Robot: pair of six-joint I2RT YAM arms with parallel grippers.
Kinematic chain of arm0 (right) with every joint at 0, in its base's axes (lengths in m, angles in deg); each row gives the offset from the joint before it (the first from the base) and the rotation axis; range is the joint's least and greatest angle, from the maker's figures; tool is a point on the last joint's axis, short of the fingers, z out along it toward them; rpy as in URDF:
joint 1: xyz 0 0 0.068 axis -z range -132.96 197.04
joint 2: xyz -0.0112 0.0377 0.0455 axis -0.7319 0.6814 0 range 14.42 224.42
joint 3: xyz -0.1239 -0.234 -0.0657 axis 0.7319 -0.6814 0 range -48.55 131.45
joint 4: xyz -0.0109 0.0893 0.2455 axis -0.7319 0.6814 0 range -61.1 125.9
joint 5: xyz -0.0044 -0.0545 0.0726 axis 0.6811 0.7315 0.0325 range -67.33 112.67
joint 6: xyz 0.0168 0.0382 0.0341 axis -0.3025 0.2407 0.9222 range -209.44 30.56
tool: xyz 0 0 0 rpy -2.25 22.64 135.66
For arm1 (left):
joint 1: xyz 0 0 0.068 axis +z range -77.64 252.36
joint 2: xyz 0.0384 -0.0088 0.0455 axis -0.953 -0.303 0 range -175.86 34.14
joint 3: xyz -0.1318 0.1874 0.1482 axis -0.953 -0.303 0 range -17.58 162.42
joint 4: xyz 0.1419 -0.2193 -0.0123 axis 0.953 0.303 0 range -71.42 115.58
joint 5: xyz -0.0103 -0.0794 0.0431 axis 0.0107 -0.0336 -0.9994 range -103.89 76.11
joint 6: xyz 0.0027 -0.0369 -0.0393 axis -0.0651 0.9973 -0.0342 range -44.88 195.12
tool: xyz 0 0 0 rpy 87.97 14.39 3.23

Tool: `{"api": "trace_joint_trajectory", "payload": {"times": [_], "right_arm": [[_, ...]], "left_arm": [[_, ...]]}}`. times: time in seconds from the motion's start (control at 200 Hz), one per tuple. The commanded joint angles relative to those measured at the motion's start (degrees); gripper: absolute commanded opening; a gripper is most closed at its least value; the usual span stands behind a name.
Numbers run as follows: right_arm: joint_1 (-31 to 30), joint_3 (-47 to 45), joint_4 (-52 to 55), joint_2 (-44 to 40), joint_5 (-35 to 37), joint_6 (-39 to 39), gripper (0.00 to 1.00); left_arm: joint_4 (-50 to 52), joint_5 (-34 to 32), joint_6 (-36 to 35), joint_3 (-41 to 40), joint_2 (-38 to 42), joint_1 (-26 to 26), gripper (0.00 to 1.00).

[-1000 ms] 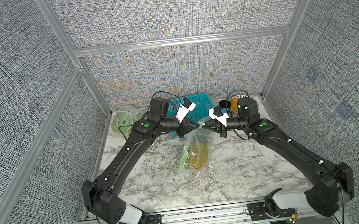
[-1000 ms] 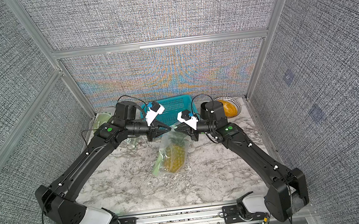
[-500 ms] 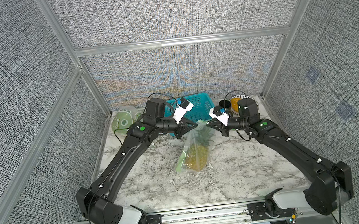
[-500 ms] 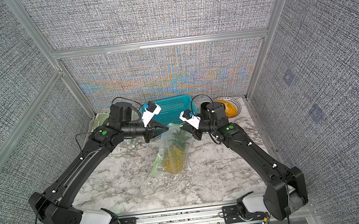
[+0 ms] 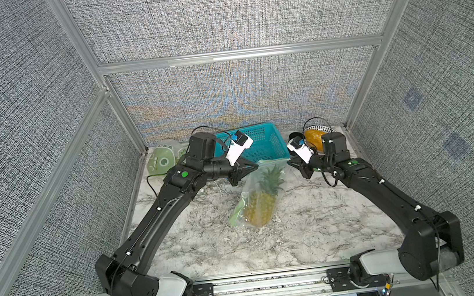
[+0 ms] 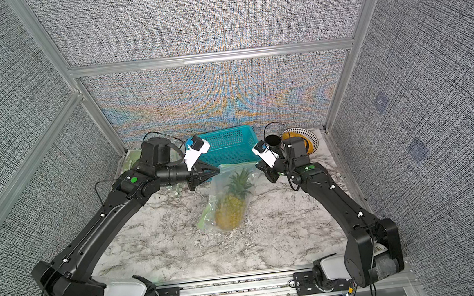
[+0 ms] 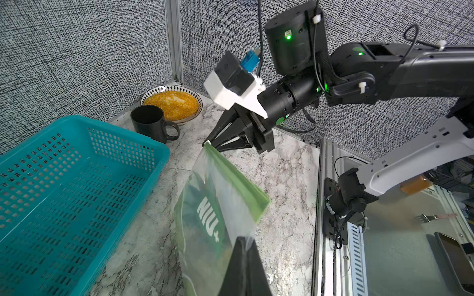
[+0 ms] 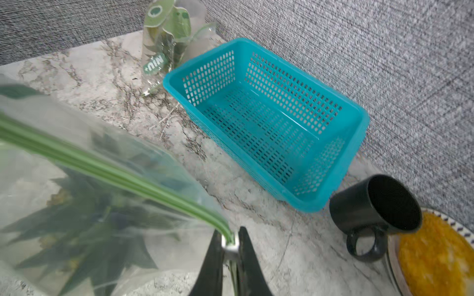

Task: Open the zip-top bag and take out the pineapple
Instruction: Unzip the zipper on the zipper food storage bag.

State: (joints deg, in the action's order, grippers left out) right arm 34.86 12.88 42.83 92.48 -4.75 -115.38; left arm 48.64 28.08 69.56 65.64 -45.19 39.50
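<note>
Clear plastic makes the zip-top bag (image 5: 252,189), which has a green strip (image 5: 273,160) along its top. In both top views the bag hangs between the two arms, near the middle of the marble surface (image 5: 314,225). The pineapple (image 5: 262,208) is inside the bag, leaves up and leaning, with its bottom end down at the surface. The left tool (image 5: 254,167) is pinched together on one top corner of the bag. The right tool (image 5: 289,163) is pinched on the other top corner. Behind the bag sits a blue basket (image 5: 263,147). A plate (image 5: 315,139) of orange stuff is in the back corner. In a top view a black mug (image 6: 273,141) stands between basket and plate.

From the left wrist view, two black fingers (image 7: 236,271) press together on the bag's edge. Across from them, the right tool (image 7: 209,143) grips the far end of the green strip.

From the right wrist view, the right tool's fingers (image 8: 213,266) squeeze the end of the green strip. The pineapple (image 8: 89,230) looks blurry through the plastic. A second bag (image 8: 164,51) stands past the basket.
</note>
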Motion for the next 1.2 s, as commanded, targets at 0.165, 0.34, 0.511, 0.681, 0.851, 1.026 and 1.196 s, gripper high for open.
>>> {"api": "trace_joint_trajectory", "payload": {"times": [0.165,0.34,0.511,0.681,0.851,1.026,1.196], "right_arm": [[2.78,-3.75,1.81,-1.02,11.08,3.22,0.00],[3.17,-4.99,2.10,-2.48,12.31,3.62,0.00],[3.07,-5.26,2.91,-5.94,2.70,1.25,0.00],[2.00,-6.06,2.37,-11.17,-7.75,0.16,0.00],[-0.64,-5.56,4.36,-13.42,-8.75,0.31,0.00],[-1.52,-5.44,5.60,-14.86,-2.94,1.51,0.08],[-1.45,-4.21,5.66,-17.82,-2.15,2.35,0.32]], "left_arm": [[-1.45,1.28,-0.35,-1.22,2.16,0.08,0.00],[-1.30,1.28,-0.33,-1.39,2.22,0.08,0.00],[-1.24,2.57,-0.61,-2.56,2.24,0.08,0.00],[-1.35,6.24,-0.72,-3.58,1.48,0.08,0.00],[-1.77,6.46,-1.63,-4.95,1.85,0.12,0.00],[-1.85,7.06,-2.51,-5.51,2.33,0.08,0.00],[-0.99,8.36,-3.96,-6.29,2.59,0.07,0.00]]}}
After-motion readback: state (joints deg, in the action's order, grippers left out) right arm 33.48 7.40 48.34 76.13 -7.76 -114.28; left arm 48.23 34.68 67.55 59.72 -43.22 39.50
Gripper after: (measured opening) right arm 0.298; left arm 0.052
